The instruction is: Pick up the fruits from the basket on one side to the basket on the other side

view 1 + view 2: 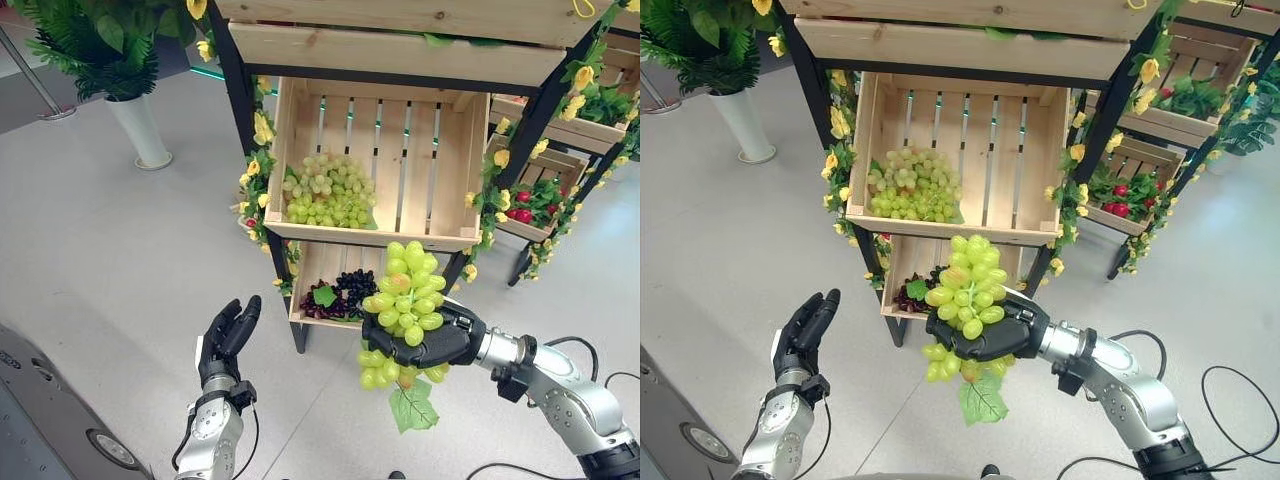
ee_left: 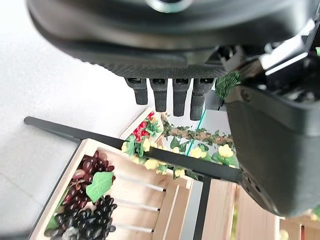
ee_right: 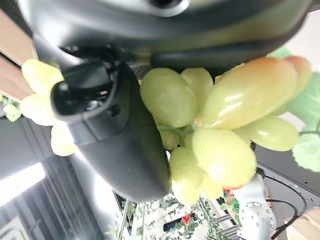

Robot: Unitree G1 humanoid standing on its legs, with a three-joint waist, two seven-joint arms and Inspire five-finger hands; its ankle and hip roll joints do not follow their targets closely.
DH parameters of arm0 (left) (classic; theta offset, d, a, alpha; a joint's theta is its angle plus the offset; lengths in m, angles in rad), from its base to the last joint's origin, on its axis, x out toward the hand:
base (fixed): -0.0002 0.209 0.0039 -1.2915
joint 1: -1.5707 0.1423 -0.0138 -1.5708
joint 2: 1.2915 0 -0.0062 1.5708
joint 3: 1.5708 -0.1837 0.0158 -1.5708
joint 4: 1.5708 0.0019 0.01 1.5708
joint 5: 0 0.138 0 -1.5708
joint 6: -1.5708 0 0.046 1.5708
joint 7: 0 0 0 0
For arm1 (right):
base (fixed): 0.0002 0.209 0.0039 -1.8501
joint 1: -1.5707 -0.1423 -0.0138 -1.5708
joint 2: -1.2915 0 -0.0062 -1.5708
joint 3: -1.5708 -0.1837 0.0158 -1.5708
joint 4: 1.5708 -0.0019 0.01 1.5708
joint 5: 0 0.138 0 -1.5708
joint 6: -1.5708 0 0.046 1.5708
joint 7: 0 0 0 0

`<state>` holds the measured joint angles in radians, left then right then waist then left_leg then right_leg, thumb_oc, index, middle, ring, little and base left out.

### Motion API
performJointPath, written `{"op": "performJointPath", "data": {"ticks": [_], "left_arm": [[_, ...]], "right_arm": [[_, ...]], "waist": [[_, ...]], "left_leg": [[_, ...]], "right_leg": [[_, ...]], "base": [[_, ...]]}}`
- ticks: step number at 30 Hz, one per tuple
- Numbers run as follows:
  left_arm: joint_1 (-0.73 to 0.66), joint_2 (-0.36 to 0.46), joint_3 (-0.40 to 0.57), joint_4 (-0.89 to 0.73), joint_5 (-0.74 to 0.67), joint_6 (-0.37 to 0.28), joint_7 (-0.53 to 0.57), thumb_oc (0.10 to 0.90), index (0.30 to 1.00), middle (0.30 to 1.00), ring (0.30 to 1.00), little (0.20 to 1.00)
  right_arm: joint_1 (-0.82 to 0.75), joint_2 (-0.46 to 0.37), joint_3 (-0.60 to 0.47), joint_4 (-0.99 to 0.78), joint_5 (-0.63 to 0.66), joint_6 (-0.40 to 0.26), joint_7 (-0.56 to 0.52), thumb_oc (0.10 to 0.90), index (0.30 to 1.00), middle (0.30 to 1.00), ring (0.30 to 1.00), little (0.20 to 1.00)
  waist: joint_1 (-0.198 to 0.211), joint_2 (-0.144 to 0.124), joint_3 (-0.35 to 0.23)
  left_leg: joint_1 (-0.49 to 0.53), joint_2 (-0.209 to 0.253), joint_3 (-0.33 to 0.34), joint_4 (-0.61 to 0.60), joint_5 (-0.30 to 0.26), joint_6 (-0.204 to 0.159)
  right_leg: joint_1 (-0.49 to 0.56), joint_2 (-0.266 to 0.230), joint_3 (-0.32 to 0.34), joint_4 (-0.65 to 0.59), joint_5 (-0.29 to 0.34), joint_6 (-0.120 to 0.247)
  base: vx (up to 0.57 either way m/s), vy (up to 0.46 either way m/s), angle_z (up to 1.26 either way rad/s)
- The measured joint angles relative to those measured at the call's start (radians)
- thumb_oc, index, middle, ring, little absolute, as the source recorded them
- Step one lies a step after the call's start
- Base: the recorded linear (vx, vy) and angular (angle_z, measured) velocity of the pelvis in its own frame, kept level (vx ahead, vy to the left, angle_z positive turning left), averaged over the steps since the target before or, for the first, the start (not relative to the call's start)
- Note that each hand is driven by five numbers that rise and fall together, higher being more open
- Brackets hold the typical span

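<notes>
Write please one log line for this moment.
right hand: shut on green grape bunch, held before the crates | left hand: open, idle | middle crate: more green grapes

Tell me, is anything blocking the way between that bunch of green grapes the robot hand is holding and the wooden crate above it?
Nothing visible does. The right robot hand holds the green grape bunch just in front of and below the slatted wooden crate. Its open right half is bare; another green grape pile sits on its left side.
</notes>
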<state>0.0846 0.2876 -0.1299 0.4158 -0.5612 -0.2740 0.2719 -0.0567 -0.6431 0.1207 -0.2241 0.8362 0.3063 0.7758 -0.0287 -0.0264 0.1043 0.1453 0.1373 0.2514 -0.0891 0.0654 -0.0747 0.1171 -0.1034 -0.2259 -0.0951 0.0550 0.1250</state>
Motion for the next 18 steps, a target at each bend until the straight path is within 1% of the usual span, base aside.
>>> {"op": "performJointPath", "data": {"ticks": [3, 6, 8, 10, 12, 14, 16, 18], "left_arm": [[-0.001, 0.000, -0.010, 0.003, 0.002, 0.000, -0.002, 0.800, 0.900, 0.900, 0.900, 0.900], [-0.001, 0.000, -0.011, 0.007, 0.008, 0.000, -0.002, 0.800, 0.900, 0.900, 0.900, 0.900], [-0.003, 0.003, -0.011, 0.007, 0.022, 0.000, -0.001, 0.800, 0.900, 0.900, 0.900, 0.900], [-0.003, 0.008, -0.014, 0.007, 0.061, 0.000, -0.004, 0.800, 0.900, 0.900, 0.900, 0.900], [-0.002, 0.016, -0.022, 0.007, 0.086, 0.001, -0.014, 0.800, 0.900, 0.900, 0.900, 0.900], [-0.002, 0.030, -0.037, 0.007, 0.094, 0.003, -0.031, 0.800, 0.900, 0.900, 0.900, 0.900], [-0.002, 0.045, -0.062, 0.007, 0.098, 0.004, -0.048, 0.800, 0.900, 0.900, 0.900, 0.900], [-0.001, 0.046, -0.077, 0.009, 0.098, 0.004, -0.052, 0.800, 0.900, 0.900, 0.900, 0.900]], "right_arm": [[-0.092, -0.027, 0.003, 0.005, 0.000, 0.000, -0.088, 0.400, 0.300, 0.300, 0.300, 0.300], [-0.148, -0.034, 0.003, 0.034, -0.001, 0.000, -0.156, 0.400, 0.300, 0.300, 0.300, 0.300], [-0.190, -0.060, 0.003, 0.067, -0.002, 0.000, -0.209, 0.400, 0.300, 0.300, 0.300, 0.300], [-0.238, -0.090, 0.003, 0.138, -0.003, -0.001, -0.270, 0.400, 0.300, 0.300, 0.300, 0.300], [-0.275, -0.108, 0.002, 0.215, -0.003, -0.001, -0.313, 0.400, 0.300, 0.300, 0.300, 0.300], [-0.318, -0.117, 0.003, 0.302, -0.004, -0.001, -0.335, 0.400, 0.300, 0.300, 0.300, 0.300], [-0.370, -0.126, 0.006, 0.407, -0.007, -0.001, -0.367, 0.400, 0.300, 0.300, 0.300, 0.300], [-0.440, -0.146, 0.034, 0.511, -0.009, 0.001, -0.392, 0.400, 0.300, 0.300, 0.300, 0.300]], "waist": [[0.008, -0.002, -0.001], [0.019, -0.005, -0.003], [0.025, -0.006, -0.004], [0.045, -0.010, -0.006], [0.054, -0.012, -0.007], [0.057, -0.012, -0.007], [0.075, -0.012, -0.007], [0.082, -0.013, -0.007]], "left_leg": [[0.004, 0.000, -0.002, 0.000, 0.000, 0.000], [0.010, 0.000, -0.006, 0.000, 0.000, 0.000], [0.010, 0.000, -0.009, 0.000, 0.000, 0.000], [0.007, 0.000, -0.020, 0.000, 0.001, -0.001], [0.001, -0.001, -0.042, 0.000, 0.003, -0.002], [-0.005, -0.001, -0.056, 0.000, 0.007, -0.001], [-0.004, -0.001, -0.060, 0.000, 0.008, -0.002], [-0.005, -0.003, -0.076, 0.000, 0.010, -0.001]], "right_leg": [[0.005, 0.000, -0.002, 0.000, 0.000, 0.000], [0.014, 0.000, -0.005, 0.000, 0.000, 0.000], [0.016, 0.000, -0.008, 0.000, 0.000, 0.000], [0.018, 0.000, -0.014, 0.000, 0.000, 0.000], [0.019, 0.000, -0.027, 0.000, -0.001, -0.001], [0.021, 0.000, -0.038, 0.002, -0.001, -0.001], [0.025, 0.000, -0.043, 0.003, -0.001, -0.001], [0.033, -0.002, -0.058, 0.003, -0.003, -0.001]], "base": [[0.00, 0.000, 0.00], [0.00, 0.006, 0.04], [-0.02, -0.003, 0.05], [-0.02, -0.010, 0.08], [-0.01, -0.003, 0.18], [0.00, 0.005, 0.19], [0.00, 0.019, 0.09], [0.01, 0.020, 0.18]]}}
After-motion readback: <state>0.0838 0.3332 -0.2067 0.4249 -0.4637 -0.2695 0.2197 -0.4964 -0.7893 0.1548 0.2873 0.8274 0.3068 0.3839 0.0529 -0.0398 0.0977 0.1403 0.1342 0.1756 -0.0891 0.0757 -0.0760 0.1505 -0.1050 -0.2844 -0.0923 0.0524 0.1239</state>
